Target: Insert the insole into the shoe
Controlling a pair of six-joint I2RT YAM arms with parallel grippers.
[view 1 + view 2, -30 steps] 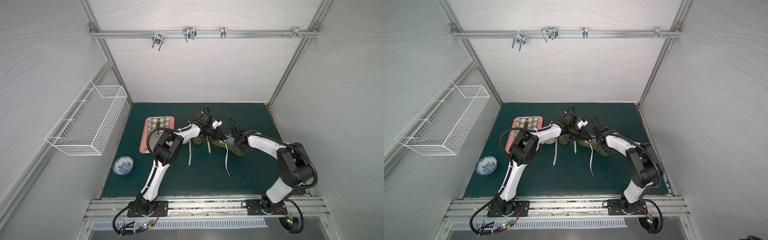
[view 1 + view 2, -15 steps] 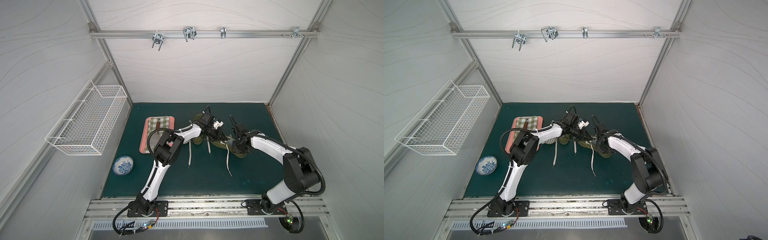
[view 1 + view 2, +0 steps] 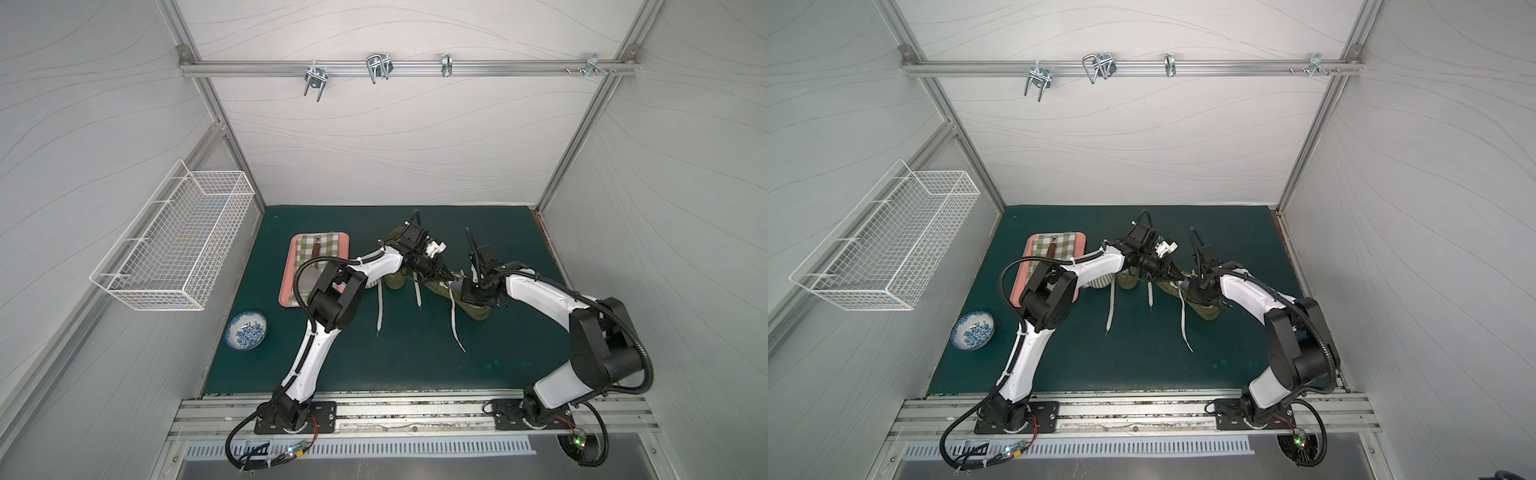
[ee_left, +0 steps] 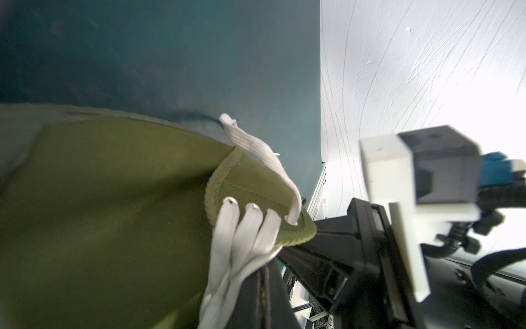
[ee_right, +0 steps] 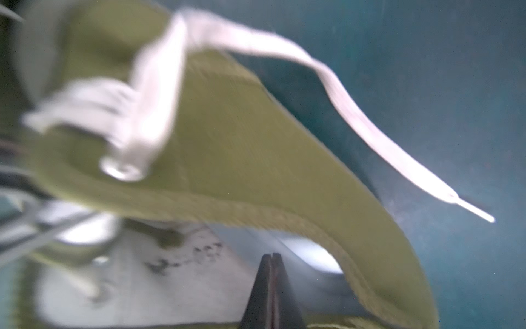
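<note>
Dark print on the white insole is too blurred to read. The insole lies inside the olive shoe in the middle of the table. It sits just under the right gripper, whose fingers are pressed together in the shoe's mouth. The left gripper pinches the shoe's eyelet edge. At the far left, a pink tray holds a checked cloth.

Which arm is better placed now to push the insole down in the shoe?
Right. The right arm points its shut jaws into the shoe opening, just above the pale insole; the left arm seems to hold the eyelet edge open.
</note>
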